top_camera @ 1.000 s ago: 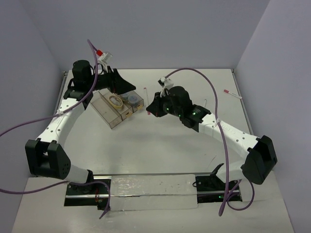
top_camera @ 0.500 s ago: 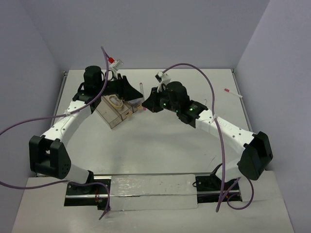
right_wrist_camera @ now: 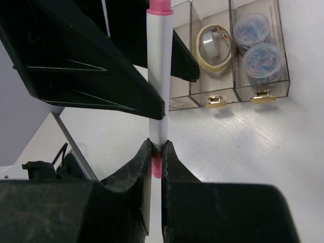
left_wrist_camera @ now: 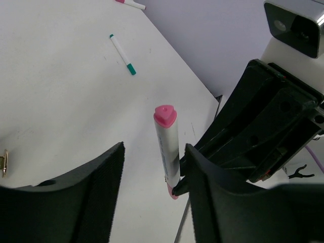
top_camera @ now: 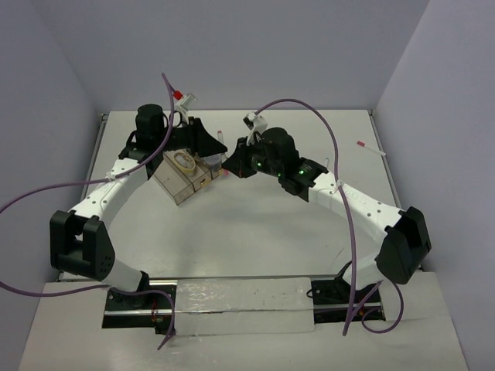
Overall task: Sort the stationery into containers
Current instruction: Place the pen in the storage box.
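A white pen with pink ends (right_wrist_camera: 158,76) stands upright in my right gripper (right_wrist_camera: 157,144), which is shut on its lower end. My left gripper (left_wrist_camera: 154,147) reaches round the same pen (left_wrist_camera: 168,152). Its jaws are apart: the pen sits close to one finger (left_wrist_camera: 202,172) and a clear gap separates it from the other. From above, both grippers meet just right of the containers (top_camera: 182,184). These joined clear bins (right_wrist_camera: 230,90) hold a tape roll (right_wrist_camera: 212,44) and two bluish round tubs (right_wrist_camera: 262,61).
A green-tipped pen (left_wrist_camera: 123,53) and a red-tipped pen (left_wrist_camera: 130,3) lie on the table beyond the grippers. From above, the red-tipped pen (top_camera: 370,149) lies near the right wall. Purple cables arch over both arms.
The left arm moved slightly right, and its jaws narrowed round the pen. The right arm moved left carrying the pen to meet it.
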Controlling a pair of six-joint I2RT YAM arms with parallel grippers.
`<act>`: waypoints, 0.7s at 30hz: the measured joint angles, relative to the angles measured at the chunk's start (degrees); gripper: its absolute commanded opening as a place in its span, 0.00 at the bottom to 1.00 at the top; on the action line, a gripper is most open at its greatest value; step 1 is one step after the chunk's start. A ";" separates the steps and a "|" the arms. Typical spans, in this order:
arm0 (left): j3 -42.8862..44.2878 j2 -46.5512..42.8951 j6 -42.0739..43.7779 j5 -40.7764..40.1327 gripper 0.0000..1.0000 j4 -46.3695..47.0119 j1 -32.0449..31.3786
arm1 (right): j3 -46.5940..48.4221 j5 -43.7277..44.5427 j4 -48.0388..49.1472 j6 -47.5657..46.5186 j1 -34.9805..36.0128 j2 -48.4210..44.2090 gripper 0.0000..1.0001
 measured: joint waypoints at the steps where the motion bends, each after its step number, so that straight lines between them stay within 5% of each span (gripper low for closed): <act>1: 0.00 0.23 -0.36 -0.02 0.37 0.16 -0.10 | 0.09 -0.19 0.18 0.04 0.11 0.29 0.00; 2: 0.00 0.49 -0.72 0.01 0.35 0.27 -0.18 | 0.10 -0.31 0.32 0.11 0.22 0.49 0.00; 5: 0.00 0.98 -1.56 0.48 0.06 0.31 -0.57 | 0.10 -0.32 0.24 0.20 0.32 1.12 0.00; 9: 0.12 1.12 -1.82 0.37 0.00 -0.60 -1.12 | 0.12 -0.37 0.24 0.15 0.34 1.90 0.00; 12: 0.69 1.43 -1.30 -0.16 0.00 -2.37 -1.08 | 0.12 -0.46 0.21 0.18 0.34 2.28 0.23; 16: 1.31 1.69 -0.16 -3.01 0.00 -5.40 -0.47 | 1.43 -0.65 -0.79 -0.14 0.45 3.29 0.71; 21: 1.24 2.32 0.16 -10.14 0.00 -8.57 6.78 | 4.45 1.19 -2.78 -1.84 0.71 3.98 0.75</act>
